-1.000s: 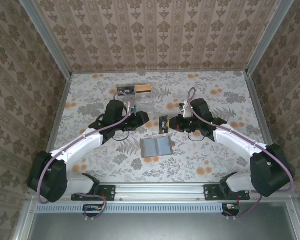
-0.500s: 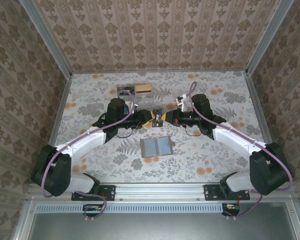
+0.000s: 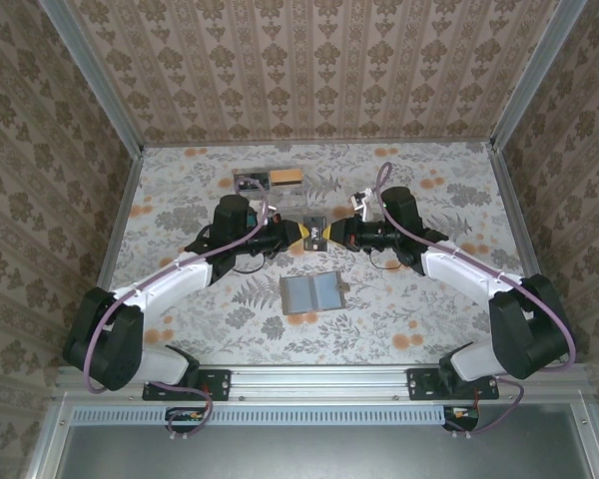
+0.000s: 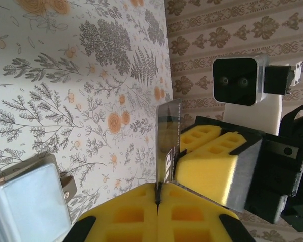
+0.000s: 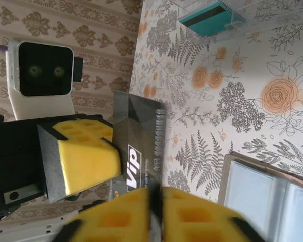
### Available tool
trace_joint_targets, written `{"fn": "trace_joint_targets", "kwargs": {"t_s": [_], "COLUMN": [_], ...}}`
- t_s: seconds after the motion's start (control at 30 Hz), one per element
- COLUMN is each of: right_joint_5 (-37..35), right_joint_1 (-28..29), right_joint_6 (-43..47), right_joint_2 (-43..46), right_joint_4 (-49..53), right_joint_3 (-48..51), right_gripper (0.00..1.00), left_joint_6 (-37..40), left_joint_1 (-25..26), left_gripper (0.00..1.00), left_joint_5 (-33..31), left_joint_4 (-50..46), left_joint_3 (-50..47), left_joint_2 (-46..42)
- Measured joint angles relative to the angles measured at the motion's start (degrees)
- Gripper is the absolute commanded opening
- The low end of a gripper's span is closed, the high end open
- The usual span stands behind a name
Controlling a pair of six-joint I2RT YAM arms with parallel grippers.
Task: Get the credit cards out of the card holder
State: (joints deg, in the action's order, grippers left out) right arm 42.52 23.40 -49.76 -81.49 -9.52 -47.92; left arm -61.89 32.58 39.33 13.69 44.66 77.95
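**One card held in mid-air between both grippers, card holder open beneath**

Your two arms meet nose to nose over the middle of the floral-patterned tabletop [image 3: 439,299]. Between them a thin dark grey plastic card with white lettering [image 3: 314,238] stands on edge, clear of the table. Your left gripper [image 3: 301,234] has its yellow foam pads [image 4: 192,216] pressed together on one edge of that card. The left wrist view shows the edge pinched in the seam between them. Your right gripper [image 3: 327,236] comes at the same card from the other side. Its pads sit close on either face, but you cannot tell whether they grip it or merely flank it.

The small flat grey two-panel card holder [image 3: 312,293] lies open on the table at 6 o'clock from the held card, near it, with neither arm touching it. Its pale pocket faces point up, and it is unclear whether more cards sit inside.

At 11 o'clock from the held card, toward the far edge, sits a clear plastic tray [image 3: 268,182]. The right wrist view shows a teal card with a black stripe [image 5: 211,18] lying in it.

So the task looks partly done, with one card apparently put away and one out of the holder in the air. What probably remains is to set this card down and check the pockets.
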Motion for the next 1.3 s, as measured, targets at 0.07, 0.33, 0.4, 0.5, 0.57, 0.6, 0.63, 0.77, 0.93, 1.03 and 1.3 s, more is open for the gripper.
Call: {"fn": "trace_joint_targets", "kwargs": {"t_s": [0.07,0.33,0.4,0.5,0.57,0.6,0.63,0.77,0.93,1.03,1.3], "right_joint_5": [0.0,-0.8,-1.5,-2.7,-3.5,-4.1,-4.7,-6.6,-7.9,-8.3,-9.2], "right_joint_1": [0.0,-1.6,-1.9,-2.2,-2.3,-2.3,-2.3,-2.3,-3.0,-3.7,-5.3], "right_joint_6": [0.2,3.5,4.7,6.5,7.6,8.2,8.9,11.1,12.8,13.4,13.8], "right_joint_2": [0.0,1.3,2.6,4.4,5.0,5.3,5.5,6.6,7.9,8.6,9.8], "right_joint_4": [0.4,5.1,6.6,9.3,11.2,12.2,13.1,16.3,18.3,19.0,19.0], "right_joint_3": [0.0,0.0,0.0,-0.3,-0.9,-1.3,-1.6,-2.7,-3.0,-3.0,-3.0], "right_gripper": [0.51,0.97,1.00,1.00,1.00,1.00,1.00,1.00,1.00,1.00,1.00], "left_joint_6": [0.4,8.2,11.7,17.8,22.3,24.9,27.1,37.8,54.1,63.7,86.5], "left_joint_1": [0.1,-1.6,-2.3,-3.3,-3.9,-4.1,-4.2,-4.6,-4.5,-4.6,-8.3], "left_gripper": [0.00,0.00,0.00,0.00,0.00,0.00,0.00,0.00,0.00,0.00,0.00], "left_joint_5": [0.0,-1.2,-2.6,-5.2,-7.3,-8.6,-9.9,-15.8,-22.9,-27.2,-33.2], "left_joint_4": [-0.6,-12.5,-16.9,-23.9,-28.2,-30.3,-32.1,-38.1,-41.2,-41.2,-41.8], "left_joint_3": [0.0,3.0,5.0,8.3,10.6,11.6,12.5,15.8,17.6,17.6,22.1], "left_joint_2": [-0.3,-3.8,-4.4,-5.0,-5.2,-5.3,-5.4,-5.8,-6.6,-7.1,-2.3]}}
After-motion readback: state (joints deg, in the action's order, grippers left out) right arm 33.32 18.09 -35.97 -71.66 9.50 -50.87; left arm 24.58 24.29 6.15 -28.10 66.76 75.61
